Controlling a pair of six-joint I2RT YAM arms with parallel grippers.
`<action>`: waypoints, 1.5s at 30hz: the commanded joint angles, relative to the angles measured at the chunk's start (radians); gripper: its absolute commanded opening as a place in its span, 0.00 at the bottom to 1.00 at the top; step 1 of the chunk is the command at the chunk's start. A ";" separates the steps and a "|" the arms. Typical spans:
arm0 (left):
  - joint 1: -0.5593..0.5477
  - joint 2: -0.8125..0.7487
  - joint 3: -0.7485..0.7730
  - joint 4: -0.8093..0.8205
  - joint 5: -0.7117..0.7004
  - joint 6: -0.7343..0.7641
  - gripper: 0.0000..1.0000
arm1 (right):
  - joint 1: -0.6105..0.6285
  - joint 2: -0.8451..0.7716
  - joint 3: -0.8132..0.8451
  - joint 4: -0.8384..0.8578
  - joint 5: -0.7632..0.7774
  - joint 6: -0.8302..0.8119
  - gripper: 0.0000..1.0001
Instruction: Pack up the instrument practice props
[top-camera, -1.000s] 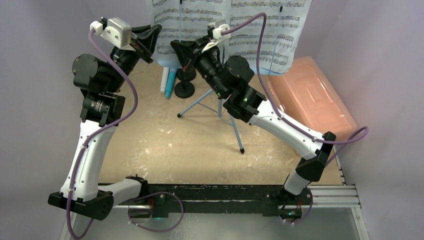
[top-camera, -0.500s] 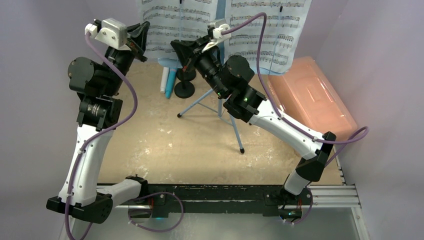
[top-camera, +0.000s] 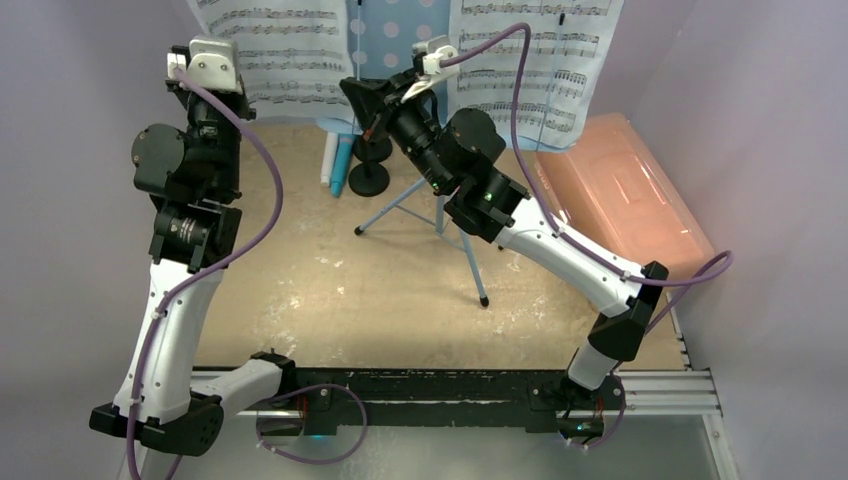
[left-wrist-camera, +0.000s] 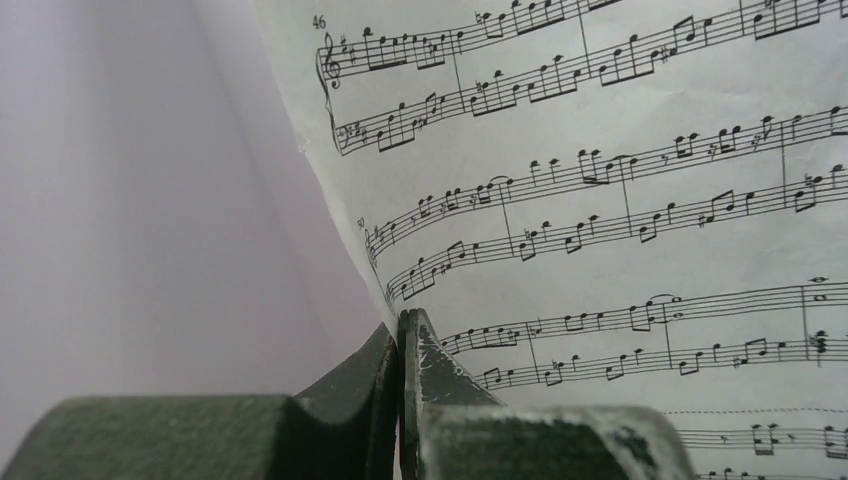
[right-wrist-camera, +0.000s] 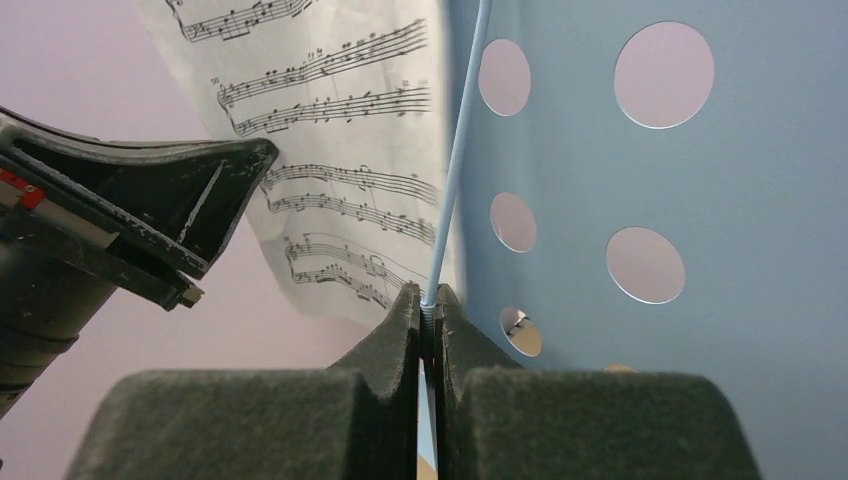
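The light-blue perforated music rack (top-camera: 400, 25) stands on tripod legs (top-camera: 440, 215) at the back. My right gripper (top-camera: 362, 100) is shut on the rack's thin blue page-holding rod (right-wrist-camera: 455, 170), in front of the plate (right-wrist-camera: 700, 200). My left gripper (left-wrist-camera: 402, 325) is shut on the left edge of a sheet-music page (left-wrist-camera: 620, 200), held up left of the rack (top-camera: 270, 50). A second page (top-camera: 540, 60) hangs on the rack's right side. White and blue toy microphones (top-camera: 335, 165) and black round-based holders (top-camera: 368, 178) stand under the rack.
A pink translucent box (top-camera: 625, 195) lies at the right of the table. Purple walls close in on the left, back and right. My left gripper's black finger (right-wrist-camera: 150, 200) shows in the right wrist view, close to the held page (right-wrist-camera: 340, 150).
My left gripper has moved left with the page, sliding it off the rack. The rack's blue perforated plate now shows. The right arm has barely moved.
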 joint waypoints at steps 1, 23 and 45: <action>0.002 -0.014 -0.018 0.035 -0.192 0.134 0.00 | -0.003 0.006 0.045 0.026 0.011 -0.003 0.00; 0.004 -0.035 -0.057 0.103 -0.386 0.316 0.00 | -0.002 -0.040 -0.032 0.070 0.046 0.005 0.00; 0.004 -0.011 -0.099 0.142 -0.460 0.458 0.00 | -0.003 -0.063 -0.078 0.095 0.071 0.013 0.14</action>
